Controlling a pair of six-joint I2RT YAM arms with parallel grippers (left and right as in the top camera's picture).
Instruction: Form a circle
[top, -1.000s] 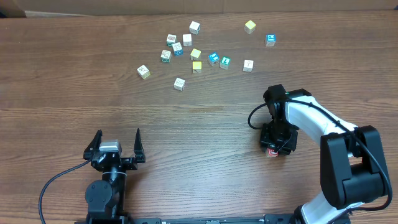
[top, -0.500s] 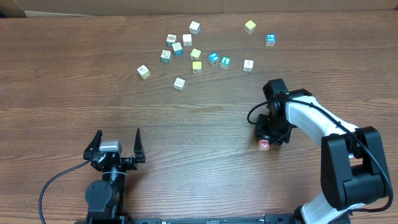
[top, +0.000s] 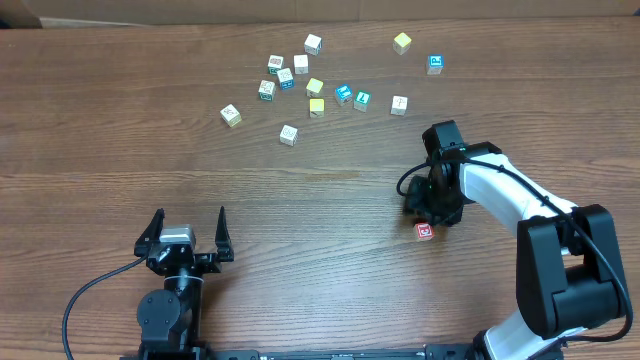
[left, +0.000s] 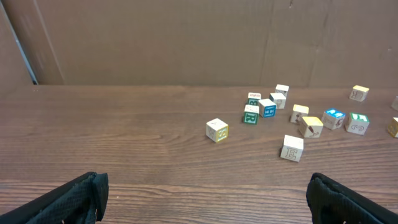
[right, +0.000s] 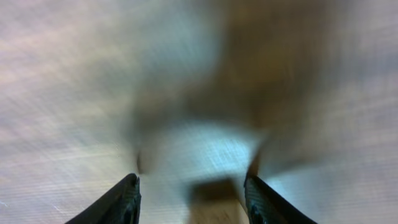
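Well, the right arm is bent at 4 o'clock, the right gripper pointing down with its jaws apart and clamped on nothing. The left gripper sits spread wide at 7. On the wood table, loose cubes are scattered at 12. A red-marked cube lies just beside the right gripper, at its 6.

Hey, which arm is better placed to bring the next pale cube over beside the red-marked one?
Right. The right tool hovers just by the red-marked cube and nearer the scattered cubes; the left tool sits open at the near edge, far away.
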